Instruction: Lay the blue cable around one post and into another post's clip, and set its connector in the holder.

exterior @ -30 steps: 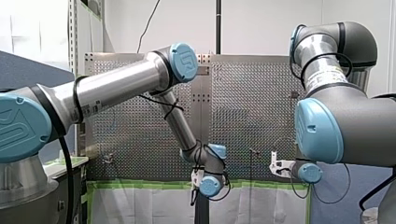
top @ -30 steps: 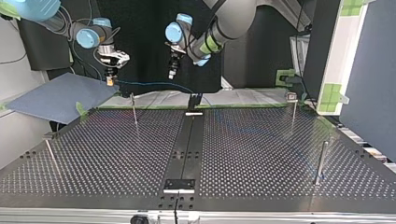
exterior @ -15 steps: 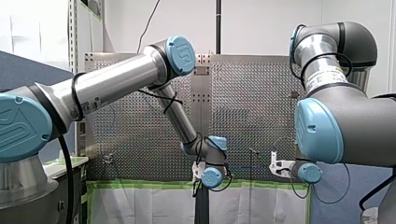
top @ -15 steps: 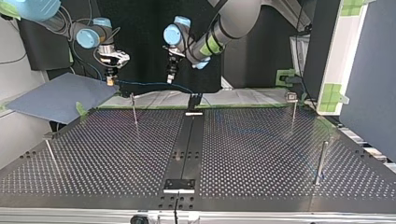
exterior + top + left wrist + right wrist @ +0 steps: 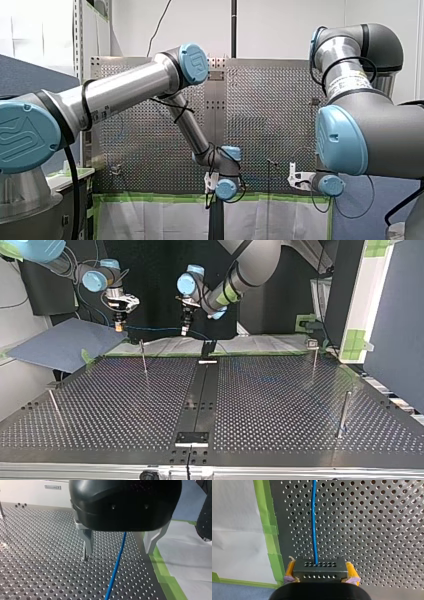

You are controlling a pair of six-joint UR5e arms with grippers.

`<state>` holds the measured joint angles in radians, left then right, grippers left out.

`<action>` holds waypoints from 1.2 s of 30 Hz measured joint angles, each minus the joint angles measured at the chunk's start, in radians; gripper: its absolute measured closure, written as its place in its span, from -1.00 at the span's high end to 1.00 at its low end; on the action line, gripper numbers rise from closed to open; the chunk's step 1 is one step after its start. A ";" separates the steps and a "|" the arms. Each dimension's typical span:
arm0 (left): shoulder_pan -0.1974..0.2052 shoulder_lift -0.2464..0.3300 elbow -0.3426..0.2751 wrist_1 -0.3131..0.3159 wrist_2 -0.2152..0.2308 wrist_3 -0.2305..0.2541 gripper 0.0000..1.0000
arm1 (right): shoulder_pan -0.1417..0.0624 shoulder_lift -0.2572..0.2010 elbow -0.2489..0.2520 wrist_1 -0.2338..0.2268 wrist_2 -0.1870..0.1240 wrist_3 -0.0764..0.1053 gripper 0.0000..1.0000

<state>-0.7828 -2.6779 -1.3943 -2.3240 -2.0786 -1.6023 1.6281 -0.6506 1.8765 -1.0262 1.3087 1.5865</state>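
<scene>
1. My right fingers (image 5: 118, 325), at the upper left of the top view, are clamped on the black connector (image 5: 319, 566). Their yellow pads (image 5: 290, 568) press its two sides.
2. The blue cable (image 5: 314, 517) leaves the connector's face and runs straight ahead of those fingers. It passes over the perforated desk (image 5: 374, 530), near a strip of green tape (image 5: 265, 517).
3. In the top view the cable spans rightward from the connector, above the desk's far edge, to my left fingers (image 5: 184, 328) at upper centre.
4. My left fingers stand wide apart and grip nothing. In the left wrist view the cable passes between them and touches neither.
5. A thin post (image 5: 143, 357) stands on the desk below the cable span, left of centre in the top view.
</scene>
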 joint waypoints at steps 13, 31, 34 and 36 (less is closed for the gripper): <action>0.025 0.000 0.017 -0.058 0.014 0.008 1.00 | 0.000 0.000 -0.001 0.000 0.000 0.000 -0.45; 0.038 0.001 0.017 -0.052 0.095 -0.049 -0.18 | 0.000 0.000 -0.001 0.000 0.003 0.000 -0.45; 0.040 0.001 0.017 -0.052 0.097 -0.058 -0.45 | 0.000 0.000 -0.001 0.000 0.003 0.000 -0.45; 0.041 0.001 0.017 -0.052 0.099 -0.068 -0.63 | 0.000 0.000 -0.001 0.000 0.003 0.000 -0.45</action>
<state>-0.7418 -2.6773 -1.3771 -2.3761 -1.9798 -1.6700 1.6283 -0.6505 1.8755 -1.0263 1.3117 1.5865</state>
